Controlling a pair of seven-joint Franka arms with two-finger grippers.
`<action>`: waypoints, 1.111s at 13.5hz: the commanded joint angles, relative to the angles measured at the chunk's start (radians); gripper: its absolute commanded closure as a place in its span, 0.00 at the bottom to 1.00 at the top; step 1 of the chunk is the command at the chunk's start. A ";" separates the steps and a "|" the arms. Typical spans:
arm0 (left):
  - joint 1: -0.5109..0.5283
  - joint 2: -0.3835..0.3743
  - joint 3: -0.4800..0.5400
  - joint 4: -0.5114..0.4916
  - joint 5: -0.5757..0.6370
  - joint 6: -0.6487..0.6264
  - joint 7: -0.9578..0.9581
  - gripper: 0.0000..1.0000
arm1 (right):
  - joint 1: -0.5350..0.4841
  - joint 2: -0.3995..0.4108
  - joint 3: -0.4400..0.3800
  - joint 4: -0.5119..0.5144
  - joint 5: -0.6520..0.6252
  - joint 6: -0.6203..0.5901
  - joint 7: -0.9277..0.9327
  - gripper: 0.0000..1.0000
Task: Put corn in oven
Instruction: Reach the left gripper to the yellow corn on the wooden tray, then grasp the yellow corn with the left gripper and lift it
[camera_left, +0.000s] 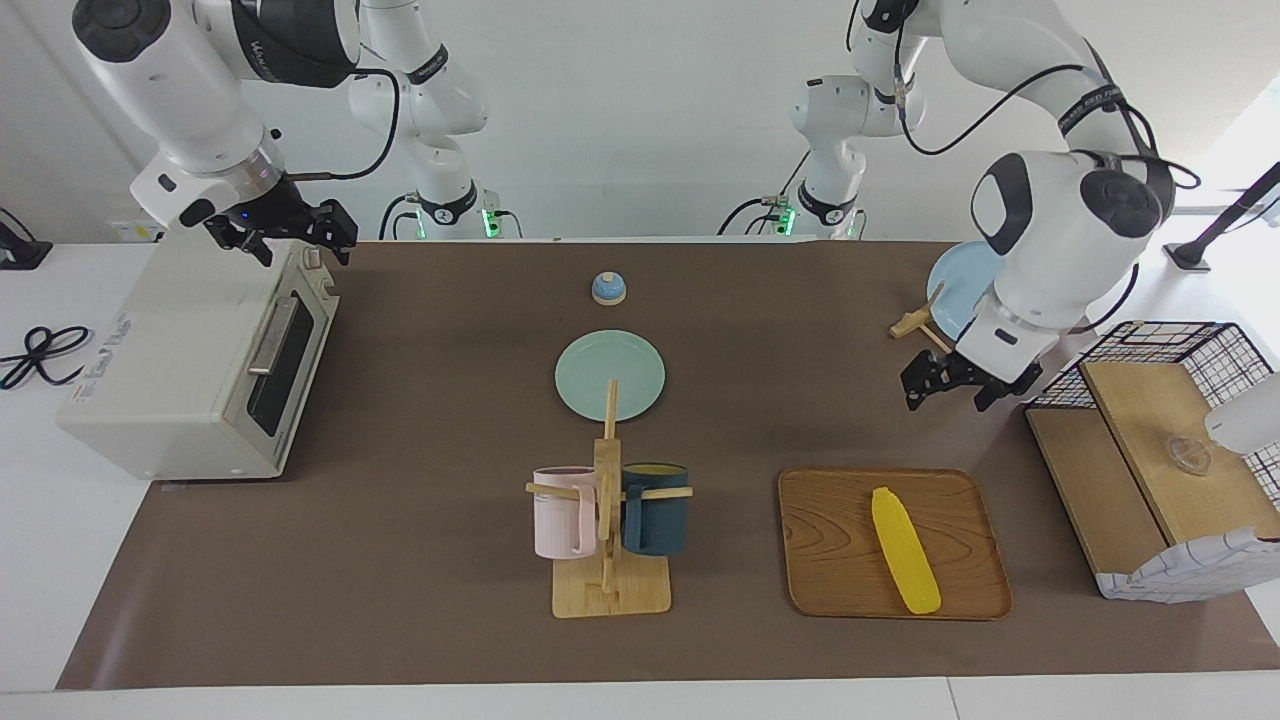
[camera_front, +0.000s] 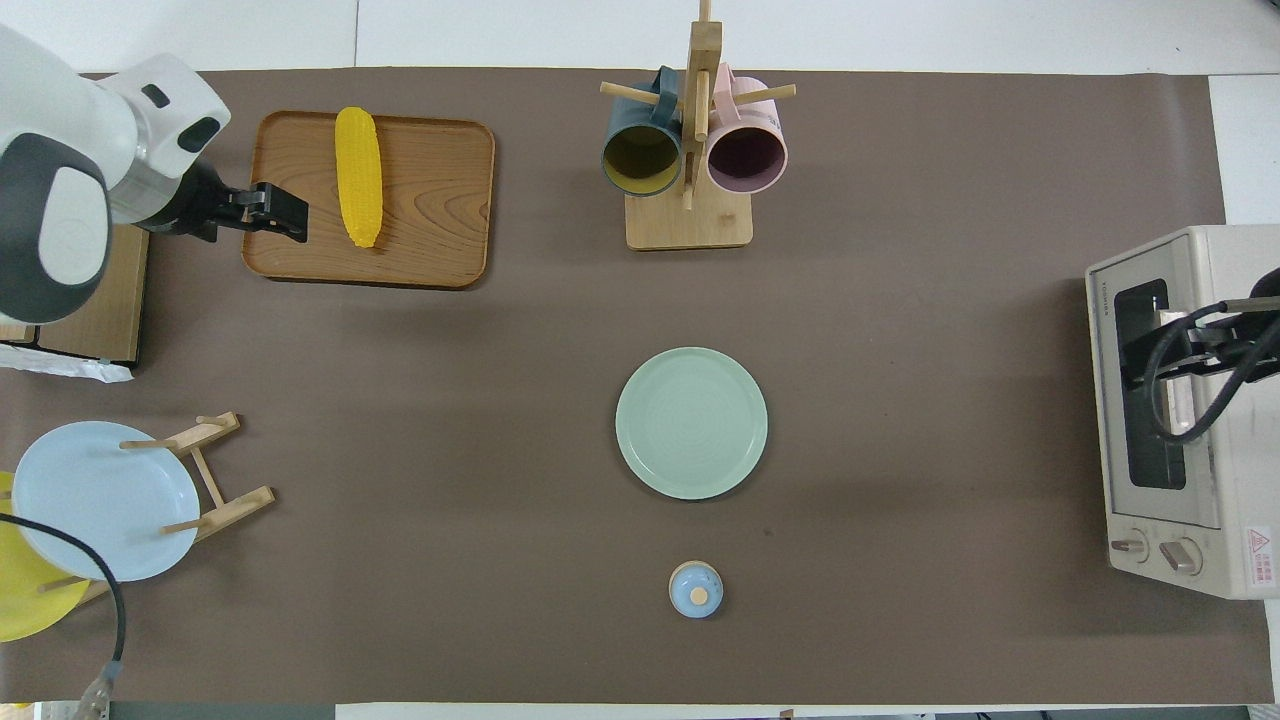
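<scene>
1. The oven (camera_left: 195, 365) stands at the right arm's end of the table with its dark glass door shut and the bar handle across the top of the door.
2. The right gripper (camera_left: 295, 240) hangs above the oven's top edge, near the door handle; its fingers stand apart with nothing between them.
3. A small blue knob-topped lid (camera_left: 608, 288) lies nearest the robots at mid-table, with a pale green plate (camera_left: 610, 375) farther out.
4. A wooden mug rack (camera_left: 608, 520) holds a pink mug (camera_left: 563, 512) and a dark blue mug (camera_left: 655, 508).
5. The corn (camera_left: 904, 550) lies flat on a wooden tray (camera_left: 820, 545), slanted across it, touched by neither gripper.
6. The left gripper (camera_left: 945, 392) is in the air, clear of the tray and the corn in the facing view; the overhead view puts its tips (camera_front: 280, 210) at the tray's edge, just beside the cob. The fingers are parted and empty.
7. A light blue plate (camera_left: 960, 280) leans in a wooden plate stand, partly hidden by the left arm.
8. A black wire basket (camera_left: 1190, 345) with wooden boards sits at the left arm's end.
</scene>
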 joint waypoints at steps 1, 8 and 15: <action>-0.031 0.202 0.009 0.208 -0.003 0.003 -0.005 0.00 | -0.010 -0.012 0.004 -0.007 0.023 -0.011 -0.006 0.00; -0.023 0.380 0.009 0.322 0.000 0.133 0.035 0.00 | -0.010 -0.012 0.004 -0.007 0.023 -0.011 -0.007 0.00; -0.031 0.434 0.010 0.310 0.000 0.233 0.050 0.00 | -0.010 -0.012 0.004 -0.007 0.023 -0.011 -0.006 0.00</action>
